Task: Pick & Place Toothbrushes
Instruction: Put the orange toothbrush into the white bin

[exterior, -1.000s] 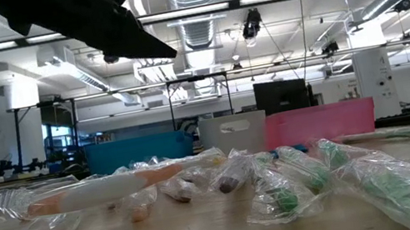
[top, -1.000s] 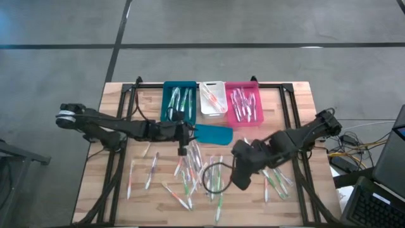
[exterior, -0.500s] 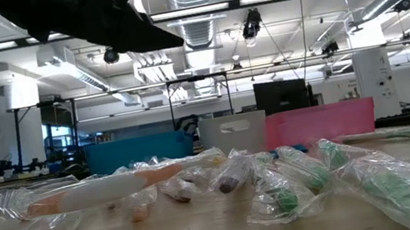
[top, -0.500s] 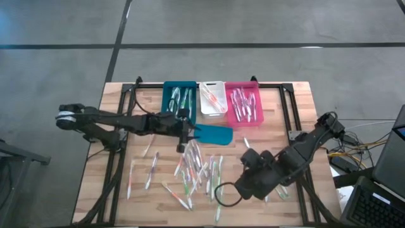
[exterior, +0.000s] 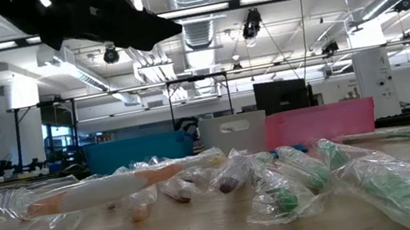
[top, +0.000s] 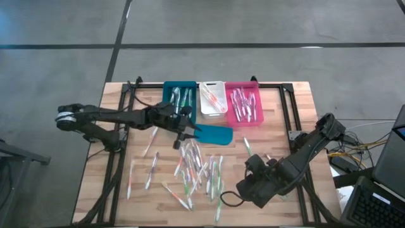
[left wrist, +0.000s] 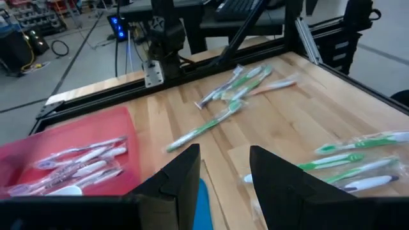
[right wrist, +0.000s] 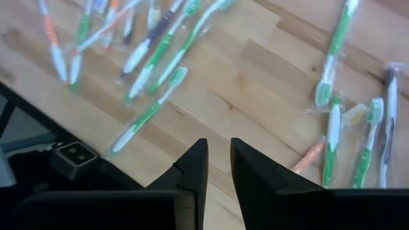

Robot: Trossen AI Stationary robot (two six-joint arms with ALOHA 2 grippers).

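- Wooden table point(top: 297, 101): toothbrushes point(top: 197, 171) lie scattered mid-table; others already fill the teal bin point(top: 178, 101), white bin point(top: 212, 98) and pink bin point(top: 243, 104).
- Left tool point(top: 183, 130), fingers spread and empty, is still just in front of the teal bin's near edge.
- Right tool point(top: 247, 189), narrowly parted and empty, has swung to the table's front edge; apparently no pick is under way.
- No legible writing.

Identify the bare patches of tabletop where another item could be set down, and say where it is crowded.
Bare wood lies right of the pink bin and left of the teal bin, by the table edges. The middle is crowded with loose toothbrushes around the teal lid.
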